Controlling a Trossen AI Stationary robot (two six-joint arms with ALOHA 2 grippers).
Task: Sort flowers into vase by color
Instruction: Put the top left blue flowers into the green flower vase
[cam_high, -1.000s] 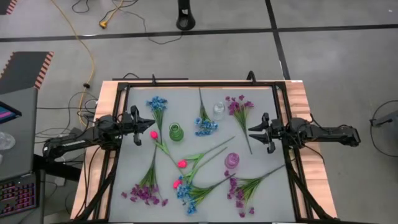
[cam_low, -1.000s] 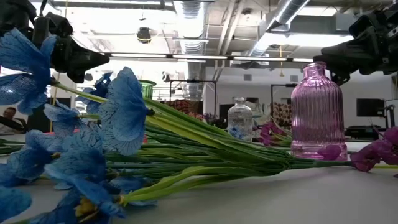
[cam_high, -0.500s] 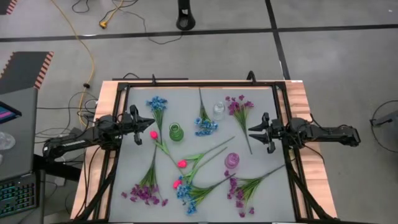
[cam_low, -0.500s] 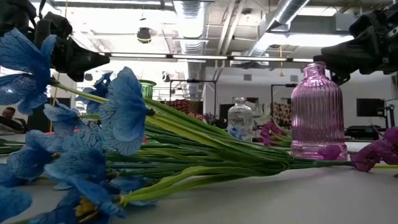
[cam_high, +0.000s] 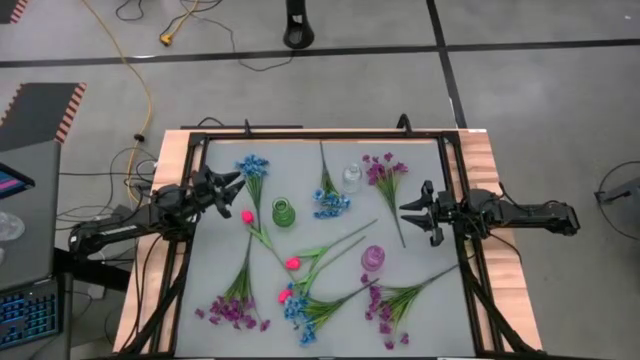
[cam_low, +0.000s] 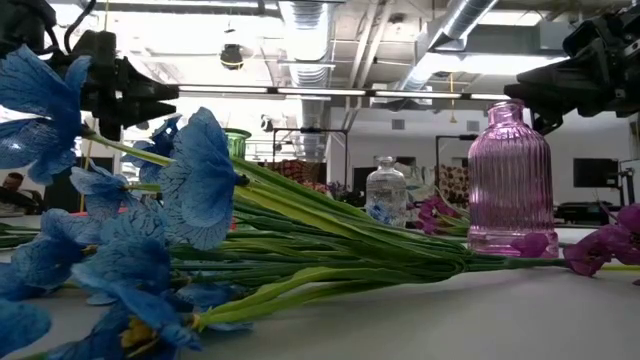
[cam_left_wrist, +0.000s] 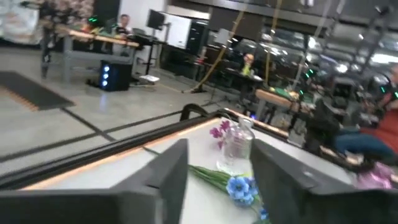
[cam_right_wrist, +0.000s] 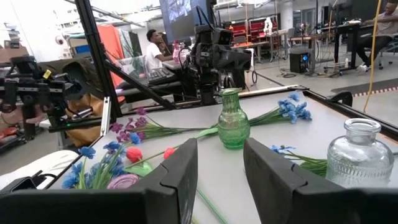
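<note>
Several sprigs lie flat on the grey table: blue ones (cam_high: 252, 167) (cam_high: 329, 201) (cam_high: 298, 310), purple ones (cam_high: 384, 170) (cam_high: 235, 310) (cam_high: 385, 305), and pink-red buds (cam_high: 247, 215) (cam_high: 292, 262). A green vase (cam_high: 284, 212), a clear vase (cam_high: 352, 177) and a pink vase (cam_high: 373, 258) stand upright among them. My left gripper (cam_high: 236, 186) is open and empty, above the table's left side near the far-left blue sprig. Its wrist view shows the clear vase (cam_left_wrist: 239, 140) between its fingers (cam_left_wrist: 177, 177). My right gripper (cam_high: 410, 212) is open and empty at the right side, facing the green vase (cam_right_wrist: 233, 118).
A black frame (cam_high: 320, 135) runs around the table, with wooden edges (cam_high: 495, 200) outside it. The stems of the near sprigs cross each other at the table's middle (cam_high: 330, 255). In the low view, blue blooms (cam_low: 120, 250) fill the near left. People sit in the room beyond (cam_right_wrist: 152, 43).
My left gripper has turned toward the table's far right and shifted a little toward the far edge, nearer the far-left blue sprig. It has opened. The flowers and vases have not moved.
</note>
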